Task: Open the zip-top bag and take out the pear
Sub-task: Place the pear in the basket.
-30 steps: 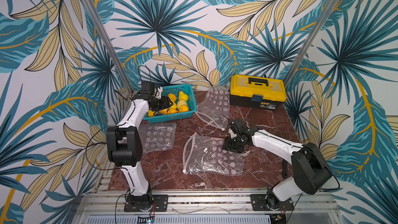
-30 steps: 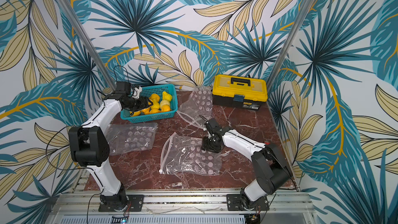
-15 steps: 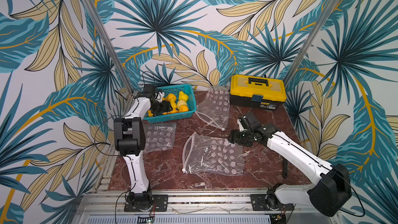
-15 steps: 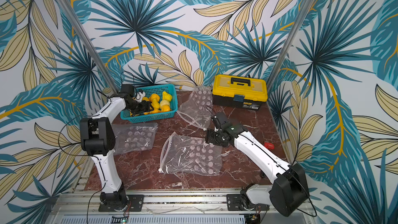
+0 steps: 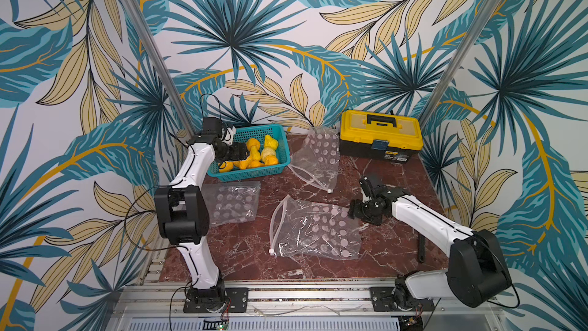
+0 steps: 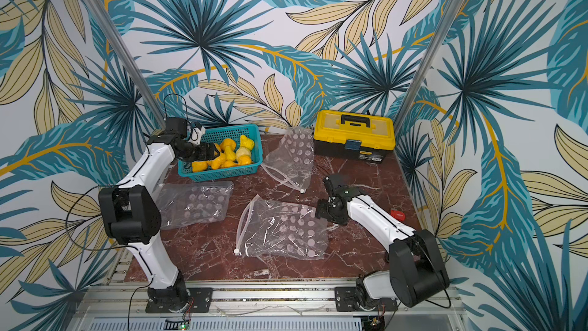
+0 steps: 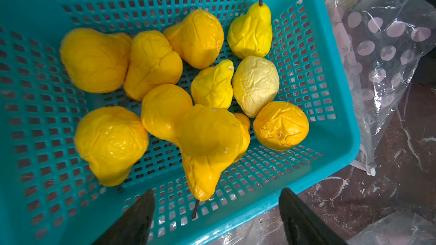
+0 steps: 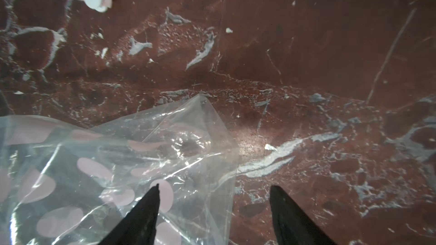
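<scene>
A red marble table (image 5: 397, 179) held a teal basket (image 5: 280, 167) at 11 o'clock, full of pears (image 7: 207, 142). A dotted bag (image 5: 315, 234) lay flat at centre. The left gripper (image 7: 217, 208) gaped wide over the basket; the right gripper (image 8: 213, 208) gaped wide, empty, at the bag's 3 o'clock corner.

Zip-top bag (image 5: 315, 234): clear plastic, pale round dots, crumpled, lying flat mid-tabletop, zip mouth gaping toward the left arm's side, white slider at its near end, empty. Pear (image 7: 207, 147): orange-yellow, wrinkled, stemmed, lying atop other pears in the teal basket (image 7: 335, 142).
</scene>
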